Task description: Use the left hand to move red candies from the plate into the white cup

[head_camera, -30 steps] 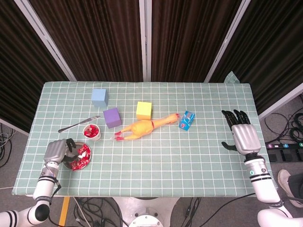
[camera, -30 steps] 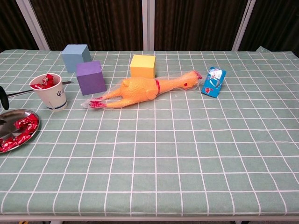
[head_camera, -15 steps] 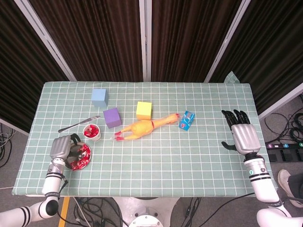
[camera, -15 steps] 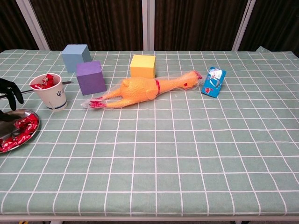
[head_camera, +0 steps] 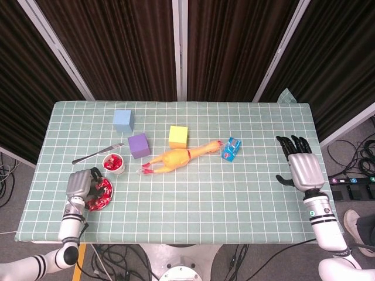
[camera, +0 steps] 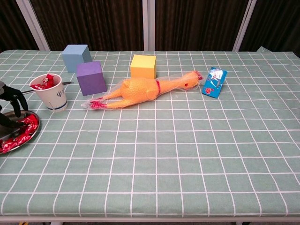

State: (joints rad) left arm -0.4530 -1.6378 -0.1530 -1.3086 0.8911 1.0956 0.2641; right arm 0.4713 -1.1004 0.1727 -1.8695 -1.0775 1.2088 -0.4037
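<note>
Nearest me, my left hand (head_camera: 80, 184) sat over the near-left part of the table (head_camera: 234, 193), its dark fingers (camera: 15, 101) curled down into the plate (head_camera: 108, 199) of red candies (head_camera: 101, 196); from either camera I could not tell whether they had closed on a candy or only touched the heap. The plate lay close to the table's front left edge, with the candies piled in it. My right hand (head_camera: 302, 167) was held flat above the table near the right edge, well apart from everything, fingers stretched out and spread, holding nothing. Just beyond the plate stood the white cup (camera: 50, 91), upright, with a few red candies already showing at its rim. A knife (head_camera: 96, 153) lay on the cloth behind the cup, angled toward the left edge. Further in, a rubber chicken (camera: 145, 89) stretched across the middle of the table, a purple block (camera: 91, 78) near its tail end and a blue packet (camera: 214, 82) past its head. A yellow block (camera: 143, 66) stood just behind the chicken, and a light blue block (camera: 76, 57) stood furthest back on the left.
</note>
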